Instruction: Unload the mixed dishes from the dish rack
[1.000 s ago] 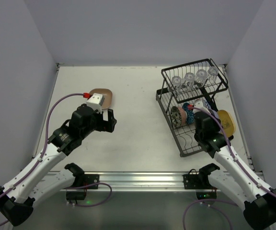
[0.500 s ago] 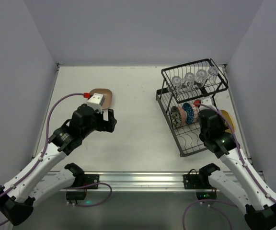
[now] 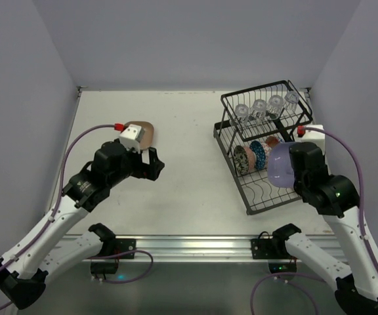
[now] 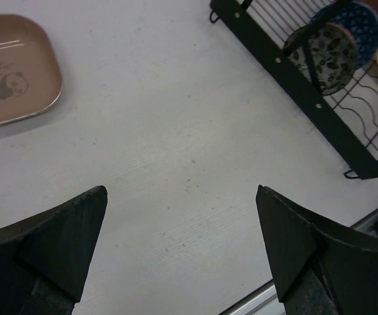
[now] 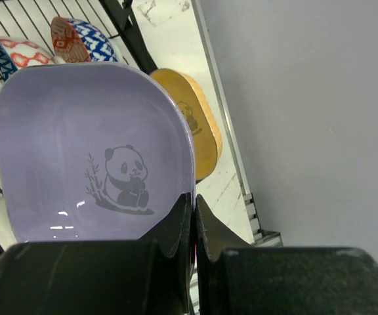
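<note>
We see the purple plate [image 5: 90,144] with a panda on it, pinched tight at its edge by our right gripper [image 5: 193,210] and held up over the black dish rack [image 4: 298,83]. A yellow plate [image 5: 199,128] stands just beside it. Our left gripper [image 4: 180,197] hangs wide open over the table [image 4: 176,118], near a tan plate [image 4: 15,69]

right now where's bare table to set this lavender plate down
The widest bare table for the lavender plate lies between the tan plate and the rack, back to the far wall; the open left gripper hovers at its left edge. Crowded: the rack with its bowls, and the strip by the yellow plate at the right wall.
</note>
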{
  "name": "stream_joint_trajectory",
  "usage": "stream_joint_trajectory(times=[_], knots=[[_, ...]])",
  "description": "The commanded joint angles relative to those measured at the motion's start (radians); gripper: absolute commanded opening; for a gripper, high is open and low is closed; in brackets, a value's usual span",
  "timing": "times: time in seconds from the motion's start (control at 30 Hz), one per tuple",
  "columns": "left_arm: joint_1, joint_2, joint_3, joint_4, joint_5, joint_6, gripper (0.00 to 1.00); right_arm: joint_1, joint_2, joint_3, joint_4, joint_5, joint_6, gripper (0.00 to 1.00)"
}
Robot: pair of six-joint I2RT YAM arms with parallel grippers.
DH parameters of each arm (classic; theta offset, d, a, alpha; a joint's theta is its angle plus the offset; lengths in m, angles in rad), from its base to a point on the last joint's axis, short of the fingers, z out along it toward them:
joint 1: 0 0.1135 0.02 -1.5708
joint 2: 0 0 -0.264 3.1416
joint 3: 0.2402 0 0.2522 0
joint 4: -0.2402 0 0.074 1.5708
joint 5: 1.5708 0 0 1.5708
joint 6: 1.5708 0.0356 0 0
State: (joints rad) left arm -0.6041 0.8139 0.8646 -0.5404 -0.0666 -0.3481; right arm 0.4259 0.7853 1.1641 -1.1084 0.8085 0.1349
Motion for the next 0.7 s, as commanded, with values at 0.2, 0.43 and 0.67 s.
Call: stream_joint_trajectory(times=[0.2, 0.43, 0.67], knots=[[0.001, 0.036, 0.158, 0.076, 0.270, -0.113, 1.00, 0.008, 0.008, 0.101, -0.041, -0.184, 0.088, 0.00], [-0.138, 0.125, 0.206, 0.111, 0.128, -0.242, 1.00, 0.152, 0.127, 0.172, -0.015, -0.336, 0.297, 0.00], [-0.304, 0.192, 0.263, 0.060, -0.186, -0.330, 1.00, 0.496, 0.294, 0.206, 0.076, -0.241, 0.535, 0.00]])
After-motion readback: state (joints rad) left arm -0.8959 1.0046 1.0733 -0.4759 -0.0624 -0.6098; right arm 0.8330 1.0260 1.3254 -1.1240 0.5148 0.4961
